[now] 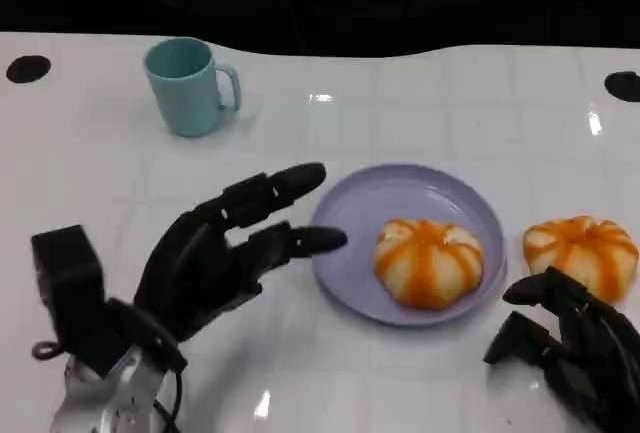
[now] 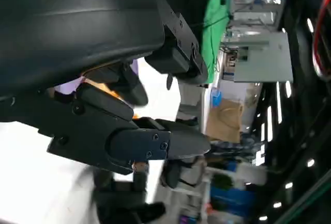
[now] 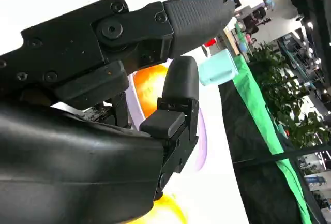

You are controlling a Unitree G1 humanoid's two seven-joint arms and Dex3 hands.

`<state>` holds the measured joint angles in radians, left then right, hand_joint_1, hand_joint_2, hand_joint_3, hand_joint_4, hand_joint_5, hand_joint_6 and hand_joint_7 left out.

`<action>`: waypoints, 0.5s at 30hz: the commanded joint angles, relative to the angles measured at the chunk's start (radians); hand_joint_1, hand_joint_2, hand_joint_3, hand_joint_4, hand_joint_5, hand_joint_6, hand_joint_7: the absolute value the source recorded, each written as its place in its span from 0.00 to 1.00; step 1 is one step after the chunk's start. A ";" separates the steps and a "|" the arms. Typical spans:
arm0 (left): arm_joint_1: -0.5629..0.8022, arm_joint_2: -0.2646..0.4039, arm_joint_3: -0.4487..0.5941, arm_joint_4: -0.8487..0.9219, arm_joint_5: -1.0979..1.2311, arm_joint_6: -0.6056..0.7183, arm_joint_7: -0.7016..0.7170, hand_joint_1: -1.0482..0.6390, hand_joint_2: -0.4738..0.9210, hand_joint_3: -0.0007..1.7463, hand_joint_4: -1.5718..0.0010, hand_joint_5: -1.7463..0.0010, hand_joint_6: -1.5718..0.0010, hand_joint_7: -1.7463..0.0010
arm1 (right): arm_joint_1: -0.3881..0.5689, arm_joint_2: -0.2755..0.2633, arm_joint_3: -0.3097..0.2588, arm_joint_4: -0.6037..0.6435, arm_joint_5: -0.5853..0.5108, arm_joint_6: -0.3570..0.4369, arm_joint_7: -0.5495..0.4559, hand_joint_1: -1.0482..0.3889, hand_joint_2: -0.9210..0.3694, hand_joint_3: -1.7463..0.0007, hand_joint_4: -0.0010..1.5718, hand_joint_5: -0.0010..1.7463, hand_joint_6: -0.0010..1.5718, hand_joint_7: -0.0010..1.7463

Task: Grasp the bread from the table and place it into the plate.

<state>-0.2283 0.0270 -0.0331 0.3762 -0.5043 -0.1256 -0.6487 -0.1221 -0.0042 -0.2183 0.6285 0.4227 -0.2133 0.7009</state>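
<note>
One bread (image 1: pixel 428 262) sat in the plate (image 1: pixel 352 213), another (image 1: pixel 581 252) at its 3 o'clock; left hand (image 1: pixel 215 253) and right hand (image 1: pixel 570 343) held nothing, the left's fingers spread, the right's mostly closed.

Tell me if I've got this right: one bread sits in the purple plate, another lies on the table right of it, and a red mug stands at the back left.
Not quite: the head view shows the mug is light blue. The bread in the plate, the purple plate and the second bread are as you said.

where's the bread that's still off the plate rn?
Head view: the loose bread sits on the table at the right, just beside the purple plate, directly beyond the right hand.
</note>
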 commanded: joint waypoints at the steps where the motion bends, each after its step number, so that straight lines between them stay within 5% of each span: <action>1: 0.096 -0.026 0.058 -0.134 -0.111 0.159 0.032 0.26 1.00 0.19 0.57 0.33 0.44 0.86 | 0.012 -0.012 -0.003 0.001 0.001 0.002 0.008 0.33 0.00 0.88 0.42 0.87 0.38 0.68; 4: 0.143 -0.047 0.080 -0.194 -0.136 0.235 0.068 0.26 1.00 0.19 0.57 0.30 0.43 0.84 | 0.013 -0.012 -0.002 -0.004 0.000 0.005 0.007 0.33 0.00 0.87 0.42 0.87 0.39 0.68; 5: 0.169 -0.058 0.089 -0.218 -0.150 0.264 0.083 0.28 1.00 0.22 0.57 0.13 0.47 0.58 | 0.014 -0.012 -0.002 -0.009 -0.001 0.009 0.005 0.34 0.00 0.87 0.43 0.87 0.39 0.68; 7: 0.197 -0.070 0.099 -0.250 -0.165 0.302 0.103 0.29 1.00 0.24 0.58 0.03 0.57 0.32 | 0.016 -0.012 -0.001 -0.014 -0.002 0.012 0.002 0.35 0.00 0.87 0.43 0.87 0.39 0.68; 13: 0.237 -0.090 0.115 -0.283 -0.165 0.341 0.110 0.29 1.00 0.25 0.58 0.00 0.60 0.24 | 0.021 -0.011 0.000 -0.025 -0.001 0.022 -0.002 0.35 0.00 0.87 0.43 0.87 0.39 0.68; 15: 0.281 -0.103 0.119 -0.297 -0.176 0.353 0.110 0.30 1.00 0.26 0.50 0.00 0.61 0.08 | 0.027 -0.010 0.000 -0.038 0.000 0.032 -0.007 0.34 0.00 0.87 0.43 0.87 0.39 0.69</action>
<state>-0.0079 -0.0641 0.0756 0.0950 -0.6680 0.2084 -0.5478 -0.1114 -0.0046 -0.2160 0.6104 0.4225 -0.1950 0.7064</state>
